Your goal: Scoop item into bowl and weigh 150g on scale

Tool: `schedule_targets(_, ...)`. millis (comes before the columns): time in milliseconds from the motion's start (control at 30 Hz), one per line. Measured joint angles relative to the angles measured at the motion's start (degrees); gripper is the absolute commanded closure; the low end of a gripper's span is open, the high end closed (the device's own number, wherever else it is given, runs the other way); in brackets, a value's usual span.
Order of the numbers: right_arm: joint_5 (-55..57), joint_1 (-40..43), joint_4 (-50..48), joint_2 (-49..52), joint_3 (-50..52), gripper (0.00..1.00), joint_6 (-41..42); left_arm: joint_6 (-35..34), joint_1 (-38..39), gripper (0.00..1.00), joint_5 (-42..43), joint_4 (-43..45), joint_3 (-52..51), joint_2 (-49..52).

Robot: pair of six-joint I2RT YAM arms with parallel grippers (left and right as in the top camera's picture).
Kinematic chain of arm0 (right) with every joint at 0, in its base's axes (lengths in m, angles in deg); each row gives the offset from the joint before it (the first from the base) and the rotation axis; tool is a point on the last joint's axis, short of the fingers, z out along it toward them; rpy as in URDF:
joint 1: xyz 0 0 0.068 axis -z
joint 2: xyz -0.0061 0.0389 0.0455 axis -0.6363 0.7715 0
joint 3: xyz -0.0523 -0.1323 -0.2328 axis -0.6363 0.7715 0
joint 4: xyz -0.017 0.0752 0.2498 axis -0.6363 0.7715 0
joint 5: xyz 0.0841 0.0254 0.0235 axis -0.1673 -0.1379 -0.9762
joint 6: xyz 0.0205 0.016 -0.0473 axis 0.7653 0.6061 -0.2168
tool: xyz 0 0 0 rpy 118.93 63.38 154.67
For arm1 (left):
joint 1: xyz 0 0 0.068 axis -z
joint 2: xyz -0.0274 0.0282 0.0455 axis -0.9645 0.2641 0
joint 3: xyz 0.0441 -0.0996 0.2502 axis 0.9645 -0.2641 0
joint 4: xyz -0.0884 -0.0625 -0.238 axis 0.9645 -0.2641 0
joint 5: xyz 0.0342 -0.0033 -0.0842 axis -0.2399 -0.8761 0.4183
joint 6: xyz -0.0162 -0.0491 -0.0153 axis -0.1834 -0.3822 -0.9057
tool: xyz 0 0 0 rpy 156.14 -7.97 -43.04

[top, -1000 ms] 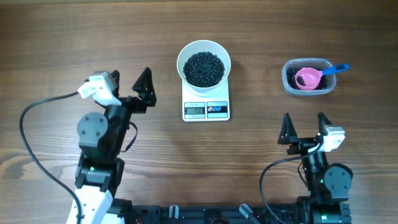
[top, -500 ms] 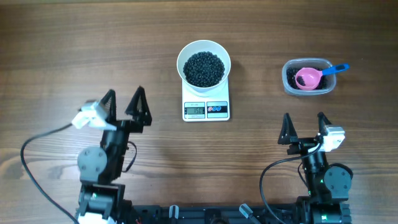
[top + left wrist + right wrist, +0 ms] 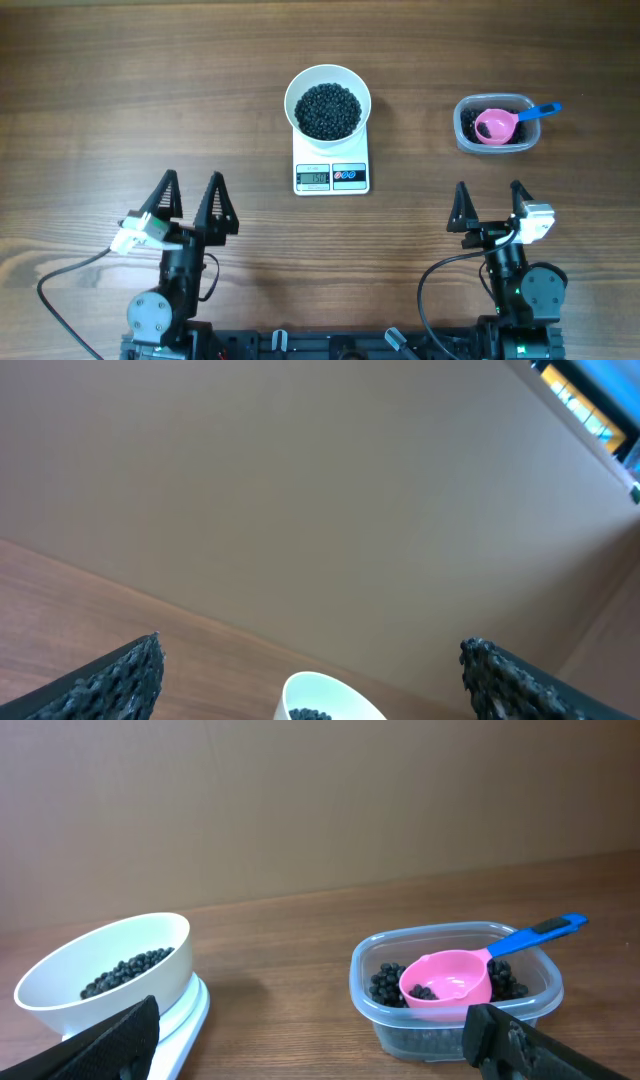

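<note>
Wooden table point(image 3: 90, 90) runs under everything. At the near left, the left gripper point(image 3: 191, 180) hangs with its two fingers spread wide apart and nothing between them. The black beads point(image 3: 328, 110) lie farther off and to its right, well apart from those fingers. They are heaped in the white bowl point(image 3: 291, 95), which sits on the far end of the white scale point(image 3: 331, 162) at the middle of the table. The scale's display point(image 3: 314, 179) and round buttons point(image 3: 344, 177) face the near edge; the digits are too small to read. Right of the scale, apart from it, stands a clear tub point(image 3: 463, 142) holding more beads and a pink scoop point(image 3: 495, 125), its blue handle pointing right. On the near side of the tub, the right gripper point(image 3: 488, 190) also has its fingers wide apart, holding nothing.

The left wrist view catches only the bowl's rim low between its fingertips; a plain brown wall point(image 3: 300, 490) fills most of the rest. The right wrist view shows, from the side, the bowl overhanging the scale at left and a few beads inside the scoop at right. Bare table lies between each gripper and the bowl.
</note>
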Motion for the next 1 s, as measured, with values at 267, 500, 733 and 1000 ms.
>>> schedule_targets(267, 0.0, 0.0, 0.0, 0.0, 0.0, 0.0, 0.0, -2.67, 0.0, 0.0, -0.2, -0.44, -0.9, -6.56)
schedule_targets(500, 0.0, 0.0, 0.0, 0.0, 0.0, 0.0, 0.0, -4.98, 0.0, 0.0, -1.05, -8.72, -1.01, -6.6)
schedule_targets(733, 0.0, 0.0, 0.02, 0.0, 0.0, 0.0, 0.0, -5.33, 0.0, 0.0, -6.19, -19.41, -1.14, -6.6)
schedule_targets(1000, 0.0, 0.0, 0.0, 0.0, 0.0, 0.0, 0.0, -5.4, 0.0, 0.0, -11.98, -25.07, -1.2, -6.6)
